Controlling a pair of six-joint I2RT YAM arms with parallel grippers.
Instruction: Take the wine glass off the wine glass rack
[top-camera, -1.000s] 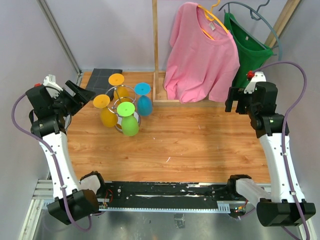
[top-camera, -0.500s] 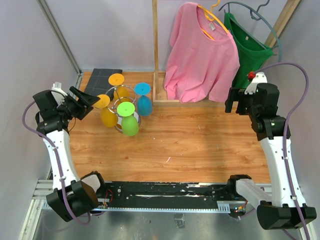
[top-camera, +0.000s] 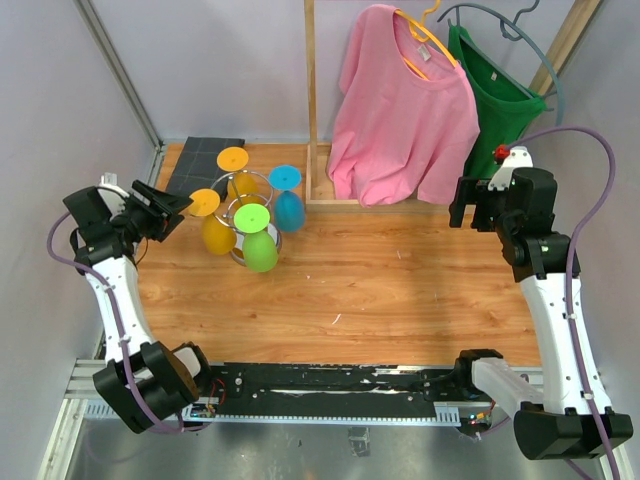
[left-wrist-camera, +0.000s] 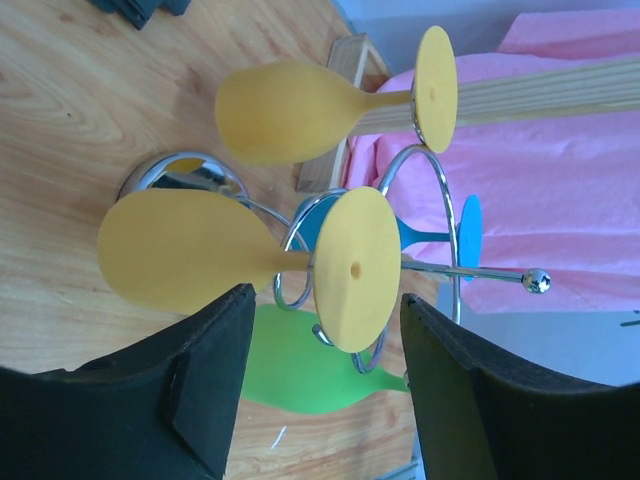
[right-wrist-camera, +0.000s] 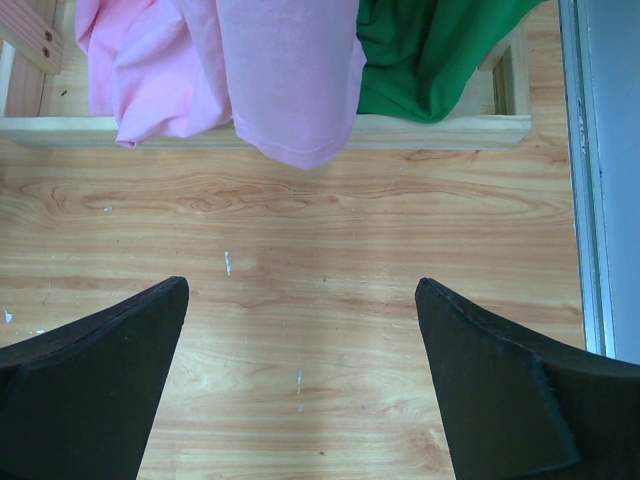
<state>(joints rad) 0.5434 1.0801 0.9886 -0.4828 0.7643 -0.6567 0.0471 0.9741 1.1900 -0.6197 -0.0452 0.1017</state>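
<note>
The chrome wine glass rack (top-camera: 262, 183) stands at the back left of the table, with several coloured glasses hanging upside down from its wire arms: two yellow, one green (top-camera: 260, 250), one blue (top-camera: 289, 209). My left gripper (top-camera: 172, 206) is open and empty, level with the nearest yellow glass (top-camera: 215, 234) and just left of its round foot. In the left wrist view that glass's foot (left-wrist-camera: 358, 265) and stem lie in line with the gap between my jaws (left-wrist-camera: 325, 302), just beyond the fingertips. The rack's domed base (left-wrist-camera: 185, 175) shows behind. My right gripper (top-camera: 470, 204) is open and empty, far right.
A tall wooden clothes rack (top-camera: 311, 100) stands behind, with a pink shirt (top-camera: 405, 110) and a green shirt (top-camera: 495, 80) on hangers. A dark mat (top-camera: 205, 158) lies at the back left. The right wrist view shows bare wood (right-wrist-camera: 300, 290) below the shirts.
My left gripper has swung down and right toward the rack, ending beside the near yellow glass's foot. The right arm has not moved.
</note>
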